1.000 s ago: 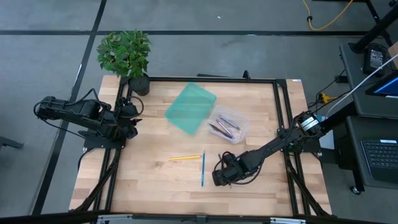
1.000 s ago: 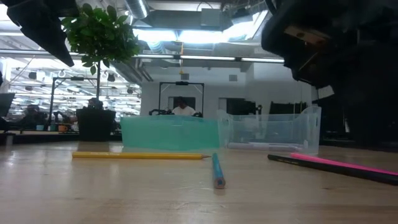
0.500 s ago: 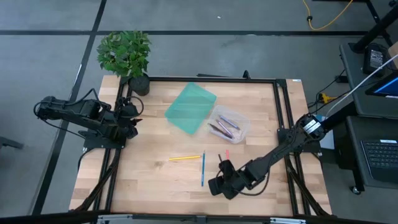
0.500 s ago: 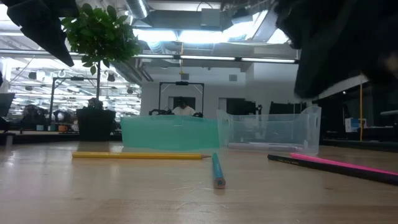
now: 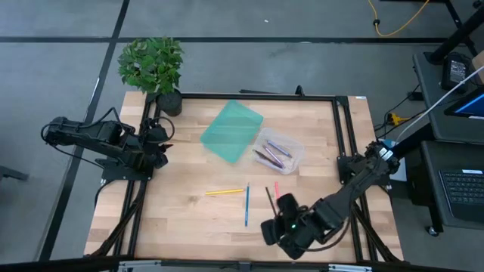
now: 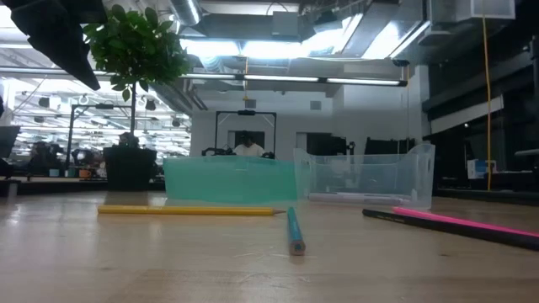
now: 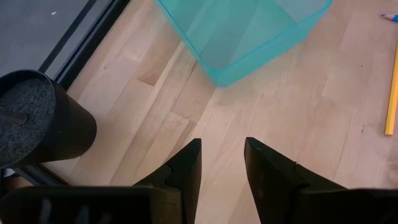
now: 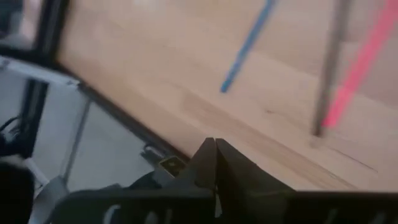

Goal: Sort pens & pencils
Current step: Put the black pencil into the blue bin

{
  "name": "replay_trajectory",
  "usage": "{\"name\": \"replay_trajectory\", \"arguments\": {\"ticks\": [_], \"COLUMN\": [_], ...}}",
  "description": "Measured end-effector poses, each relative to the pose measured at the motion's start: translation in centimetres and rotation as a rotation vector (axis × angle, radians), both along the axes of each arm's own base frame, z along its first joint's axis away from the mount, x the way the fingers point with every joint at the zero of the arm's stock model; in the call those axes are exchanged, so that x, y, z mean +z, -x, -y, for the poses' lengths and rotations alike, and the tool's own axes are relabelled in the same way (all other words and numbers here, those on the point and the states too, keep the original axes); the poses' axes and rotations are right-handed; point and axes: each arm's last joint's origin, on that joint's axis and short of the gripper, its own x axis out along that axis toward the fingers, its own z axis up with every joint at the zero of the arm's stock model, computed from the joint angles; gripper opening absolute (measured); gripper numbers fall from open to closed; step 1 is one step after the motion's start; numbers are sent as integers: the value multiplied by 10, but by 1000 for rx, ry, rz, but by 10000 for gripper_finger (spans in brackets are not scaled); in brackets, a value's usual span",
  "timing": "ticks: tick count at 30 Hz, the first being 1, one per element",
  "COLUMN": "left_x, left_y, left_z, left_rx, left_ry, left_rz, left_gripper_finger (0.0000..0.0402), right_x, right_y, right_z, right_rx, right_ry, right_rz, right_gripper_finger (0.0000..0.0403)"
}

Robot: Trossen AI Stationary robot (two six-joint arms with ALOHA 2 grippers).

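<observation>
Right gripper (image 5: 283, 229) has drawn back toward 6 o'clock since 1.0 s ago, fingers pressed together on nothing; the low view no longer shows it. Four sticks lie loose at table centre: one yellow pencil (image 5: 224, 192), one blue (image 5: 246, 205), one black (image 5: 270, 199), one pink (image 5: 276, 188). Several more lie in the clear bin (image 5: 294, 147) at 1 o'clock, count unclear; left gripper (image 5: 162, 143) waits at 9 o'clock, fingers slightly parted.

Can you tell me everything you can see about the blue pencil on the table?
The blue pencil is a thin, straight stick with a plain blue body, lying flat on the bare wooden table. From above, it runs from the front edge toward the back. One end comes very near the tip of the yellow pencil, which lies crosswise to it. Nothing holds it; the right claw is off to one side.
</observation>
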Motion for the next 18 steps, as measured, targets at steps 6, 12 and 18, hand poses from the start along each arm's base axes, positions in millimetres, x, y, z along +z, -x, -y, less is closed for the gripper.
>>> {"name": "replay_trajectory", "arguments": {"ticks": [6,12,18], "left_x": [0,0,0], "left_y": [0,0,0], "left_z": [0,0,0], "left_rx": [0,0,0], "left_ry": [0,0,0], "left_rz": [0,-1,-1], "left_gripper_finger": [115,115,115], "right_x": [-6,-23,-33], "right_y": [21,23,24], "right_z": [8,10,12], "right_rx": [-144,-86,10], "right_ry": [-1,56,121], "right_rz": [-226,-265,-298], "right_gripper_finger": [4,22,32]}}
